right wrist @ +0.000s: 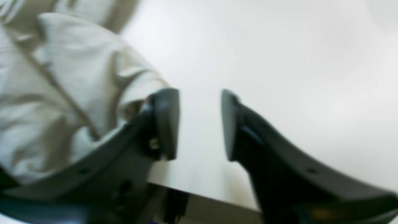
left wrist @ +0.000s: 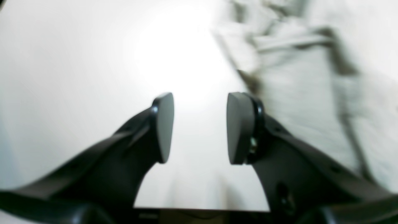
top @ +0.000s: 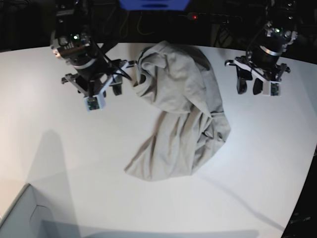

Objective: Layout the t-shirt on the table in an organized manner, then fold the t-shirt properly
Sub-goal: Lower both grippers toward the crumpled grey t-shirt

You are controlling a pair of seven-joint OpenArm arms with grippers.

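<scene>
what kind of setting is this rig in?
Likely a lab or robotics workcell: a bare white table with one crumpled t-shirt, two arms mounted at its far edge, and loose cables against a dark background.

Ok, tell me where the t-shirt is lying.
In the base view the t-shirt lies crumpled mid-table, between the two grippers, nearer the right gripper.

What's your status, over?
Left gripper open, empty, beside the shirt. Right gripper open, empty, at its edge. T-shirt crumpled mid-table, not laid out. Nothing in the way.
</scene>
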